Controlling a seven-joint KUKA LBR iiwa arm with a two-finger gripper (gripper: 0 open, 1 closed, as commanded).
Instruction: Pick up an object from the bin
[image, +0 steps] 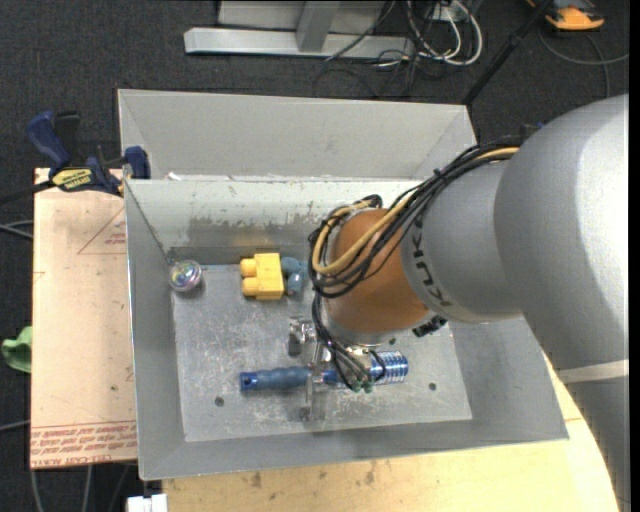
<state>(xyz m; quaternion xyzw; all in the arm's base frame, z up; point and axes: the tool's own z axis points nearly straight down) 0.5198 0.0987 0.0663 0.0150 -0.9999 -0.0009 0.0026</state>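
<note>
The gripper (314, 372) low at one end of the blue stick (270, 379)
Stick lies front-middle in the bin (220, 340); grip state I cannot tell (the wrist hides it). Taken near its end, it may tilt and slip.

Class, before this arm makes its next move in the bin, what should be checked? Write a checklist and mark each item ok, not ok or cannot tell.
1. The tool is inside the bin, low over the floor near the front: ok.
2. A thing to pick lies at the tool: the right end of the blue stick reaches it: ok.
3. The tool has a grip on the blue stick: cannot tell, the wrist hides the contact.
4. Neighbours are out of the way: not ok, the blue-and-white striped cylinder lies close beside the tool.
5. The yellow block and silver ball lie apart, near the back wall: ok.
</note>
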